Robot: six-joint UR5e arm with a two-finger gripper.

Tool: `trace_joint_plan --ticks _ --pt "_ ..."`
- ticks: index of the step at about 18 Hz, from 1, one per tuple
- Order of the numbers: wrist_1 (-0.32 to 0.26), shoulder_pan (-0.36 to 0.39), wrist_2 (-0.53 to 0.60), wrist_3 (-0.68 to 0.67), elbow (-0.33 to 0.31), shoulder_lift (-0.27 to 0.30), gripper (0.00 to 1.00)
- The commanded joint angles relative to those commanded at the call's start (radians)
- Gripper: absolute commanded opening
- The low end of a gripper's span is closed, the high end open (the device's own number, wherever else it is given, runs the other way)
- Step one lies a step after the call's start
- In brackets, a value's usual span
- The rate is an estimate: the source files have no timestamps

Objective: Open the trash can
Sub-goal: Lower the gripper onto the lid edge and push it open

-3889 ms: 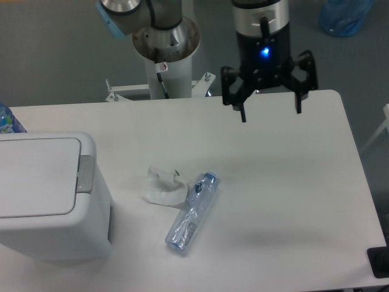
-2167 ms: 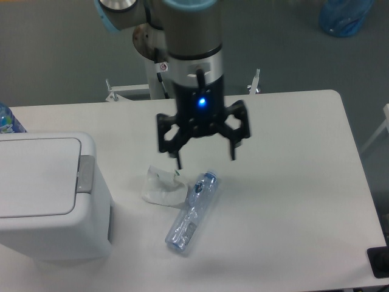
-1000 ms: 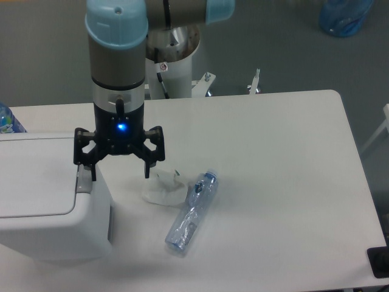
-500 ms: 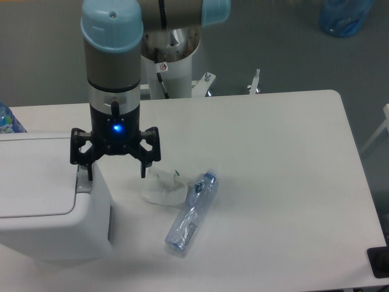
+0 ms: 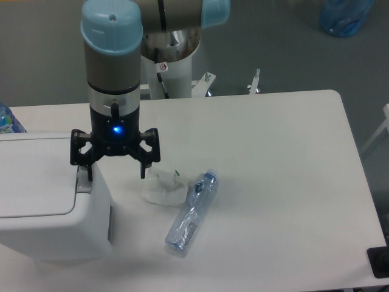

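Trash can (image 5: 45, 201) sits at lower left of frame on the white desk (image 5: 279, 182), lid flat and closed, grey push-button latch (image 5: 83, 180) on its right edge. Tool (image 5: 115, 171) hangs tilted at left-centre, fingers spread wide, released, gripping nothing. One fingertip (image 5: 90, 173) is right over the latch; contact can't be confirmed from this angle. The other fingertip (image 5: 143, 172) hangs off the can's right side above the desk, just left of a crumpled white paper (image 5: 163, 187). Blue LED lit on the tool body. Clear plastic bottle (image 5: 192, 212) lies on its side at centre frame, cap end toward the upper right, touching or overlapping the paper's right edge. Blue-capped bottle (image 5: 8, 119) partly visible at the left edge behind the can. Arm base (image 5: 167, 52) at top centre.
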Motion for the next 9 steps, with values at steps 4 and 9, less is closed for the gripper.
trace_joint_plan --ticks 4,9 --pt "-0.002 -0.005 0.000 0.000 -0.003 0.000 1.00" --pt "0.000 -0.006 0.000 0.000 -0.009 0.000 1.00"
